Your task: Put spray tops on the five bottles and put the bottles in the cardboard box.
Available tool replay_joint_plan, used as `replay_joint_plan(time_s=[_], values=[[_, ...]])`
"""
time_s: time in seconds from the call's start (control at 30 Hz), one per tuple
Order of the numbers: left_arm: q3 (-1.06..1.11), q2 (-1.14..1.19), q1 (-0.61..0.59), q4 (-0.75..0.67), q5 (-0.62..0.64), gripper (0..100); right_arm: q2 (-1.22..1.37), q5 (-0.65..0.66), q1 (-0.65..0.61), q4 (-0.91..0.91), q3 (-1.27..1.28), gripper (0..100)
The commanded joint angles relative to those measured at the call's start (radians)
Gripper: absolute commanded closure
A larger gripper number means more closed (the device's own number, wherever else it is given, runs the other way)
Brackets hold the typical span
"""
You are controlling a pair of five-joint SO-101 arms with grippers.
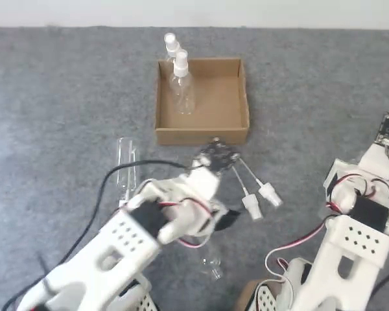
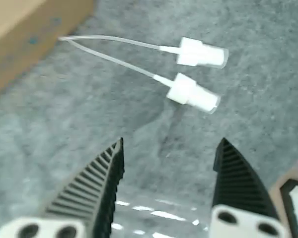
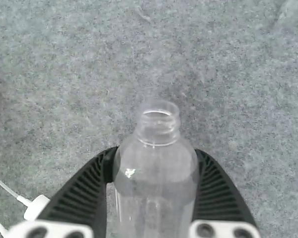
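**Two robot arms among bottles and spray tops on grey carpet**

High view: A grey, felt-like carpet (image 1: 324, 84) covers the whole work surface. A pale strip (image 1: 194, 11) of the room runs along the top edge. An open cardboard box (image 1: 202, 134) sits at upper centre. A capped spray bottle (image 1: 183, 87) stands inside it, near its left wall. A second capped top (image 1: 171, 43) rises at the box's back-left corner; I cannot tell whether that bottle is inside. Right of centre lie a lower spray top (image 1: 253, 206) and an upper spray top (image 1: 270, 193), their thin tubes pointing towards the box. An uncapped clear bottle (image 1: 125, 165) lies left of centre. The white left arm (image 1: 117, 249) fills the lower left and the right arm (image 1: 360, 236) the lower right.

Left wrist view: The left gripper (image 2: 171, 144) is spread wide above the carpet, gripping nothing. Both spray tops lie just beyond its fingertips, side by side.

Right wrist view: The right gripper (image 3: 155, 156) is pressed around an open-necked bottle (image 3: 156, 173), one ribbed jaw on each side, over bare carpet.
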Motion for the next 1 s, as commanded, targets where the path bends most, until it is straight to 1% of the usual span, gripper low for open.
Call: replay_joint_plan(time_s=[0.0, 0.2, 0.43, 0.67, 0.97], values=[[-0.153, 0.222, 0.052, -0.063, 0.112, 72, -0.035, -0.009, 0.015, -0.022, -0.018, 90.5], [-0.338, 0.502, 0.057, -0.061, 0.265, 72, -0.035, -0.009, 0.010, -0.022, -0.015, 90.5], [-0.469, 0.717, 0.058, -0.061, 0.324, 72, -0.035, -0.006, 0.010, -0.022, -0.015, 90.5], [-0.524, 0.787, 0.058, -0.061, 0.342, 73, -0.035, -0.003, 0.010, -0.022, -0.015, 90.5], [-0.532, 0.792, 0.058, -0.064, 0.339, 73, -0.035, -0.002, 0.008, -0.022, -0.015, 90.5]])
